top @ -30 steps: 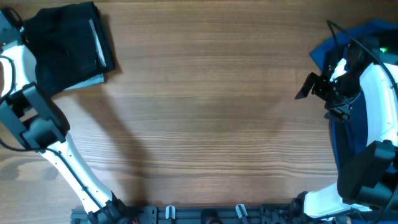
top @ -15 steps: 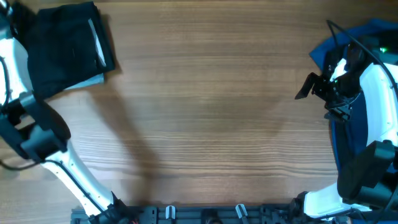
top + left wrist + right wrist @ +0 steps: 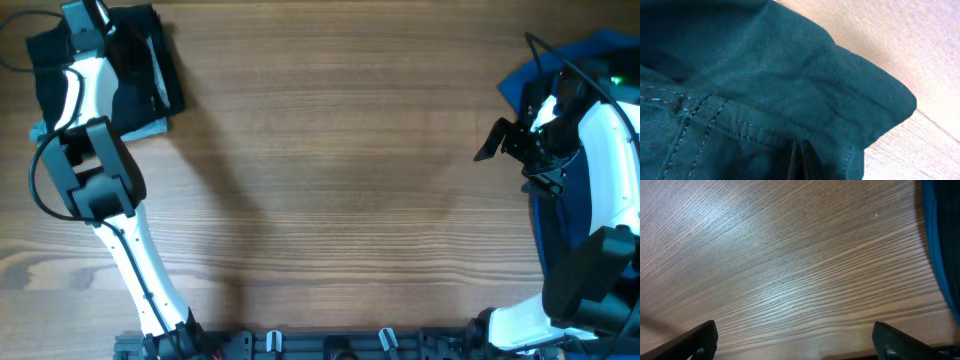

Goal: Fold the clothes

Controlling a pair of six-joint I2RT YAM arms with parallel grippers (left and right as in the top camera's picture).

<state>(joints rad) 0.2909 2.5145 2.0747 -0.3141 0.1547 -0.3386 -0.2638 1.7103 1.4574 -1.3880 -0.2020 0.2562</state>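
A folded dark garment lies at the table's far left corner, on a light blue piece. My left gripper is over its far edge. In the left wrist view the dark teal fabric covers the left and middle of the frame, and the two fingers are pressed together within its folds. A blue clothes pile lies at the right edge, partly under my right arm. My right gripper hovers open and empty over bare wood left of the pile. Its fingertips are wide apart, with the blue cloth at the frame's right.
The wooden table spreads between the two piles. The arm bases and a rail run along the front edge. A cable loops over the blue pile.
My left arm has swung up and to the right, from the table's left edge onto the dark garment's far edge. The right arm has not moved.
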